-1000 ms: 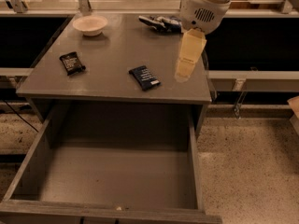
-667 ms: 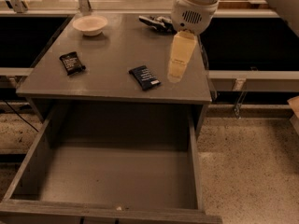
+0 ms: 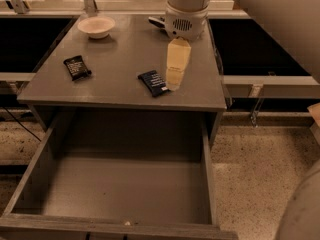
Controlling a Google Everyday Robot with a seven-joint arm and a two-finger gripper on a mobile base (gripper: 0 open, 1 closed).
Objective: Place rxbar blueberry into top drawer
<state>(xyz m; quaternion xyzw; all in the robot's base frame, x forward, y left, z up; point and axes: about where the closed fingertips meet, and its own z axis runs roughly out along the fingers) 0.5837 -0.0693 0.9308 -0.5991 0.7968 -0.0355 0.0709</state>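
Gripper (image 3: 173, 83) hovers, fingers open, empty, beside rxbar blueberry (image 3: 154, 83) near front edge of table (image 3: 115, 54).

gripper (image 3: 173, 84): cream-tan under a white wrist, upper centre of the frame
rxbar blueberry (image 3: 154, 83): dark navy, white print lines
other bar (image 3: 77, 67): black, white print
bowl (image 3: 96, 26): pale pinkish-white, upper left
table (image 3: 125, 49): plain grey
top drawer (image 3: 125, 189): matching grey
floor (image 3: 250, 164): speckled beige

pincer (image 3: 173, 83) just right of rxbar blueberry (image 3: 154, 83) on table (image 3: 125, 49); top drawer (image 3: 120, 189) below.
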